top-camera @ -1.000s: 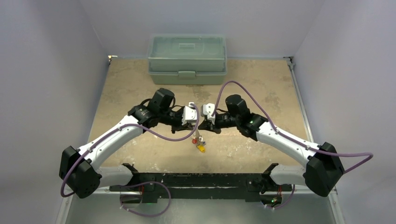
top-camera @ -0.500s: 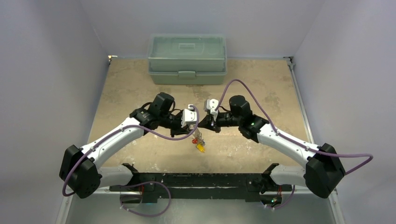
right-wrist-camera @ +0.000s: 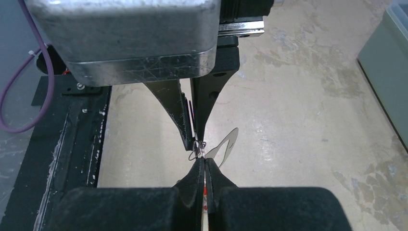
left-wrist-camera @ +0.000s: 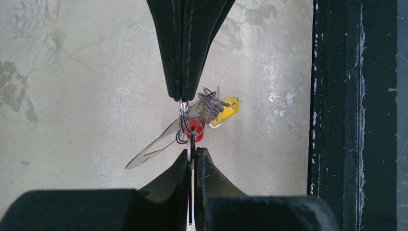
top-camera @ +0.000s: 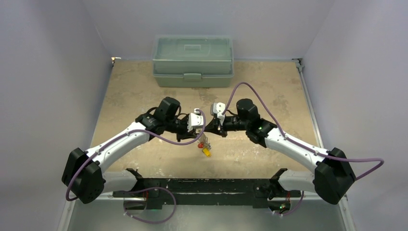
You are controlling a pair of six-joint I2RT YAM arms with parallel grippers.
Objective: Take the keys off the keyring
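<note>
The right gripper [right-wrist-camera: 204,166] has turned and lifted a little. It and the left gripper [left-wrist-camera: 192,155] both pinch the keys [left-wrist-camera: 211,108] tight, up off the table [top-camera: 269,96]. The keyring [left-wrist-camera: 154,147] still hangs on, so no key is free yet.

Beige mottled tabletop [top-camera: 269,86], pale green lidded plastic box [top-camera: 193,60] at its far edge (latch on its near side), black base bar [top-camera: 207,185] along the near edge.

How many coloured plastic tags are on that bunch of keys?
2: a red tag in the middle of the keys, and a yellow tag just beside it. More may be hidden behind the metal.
</note>
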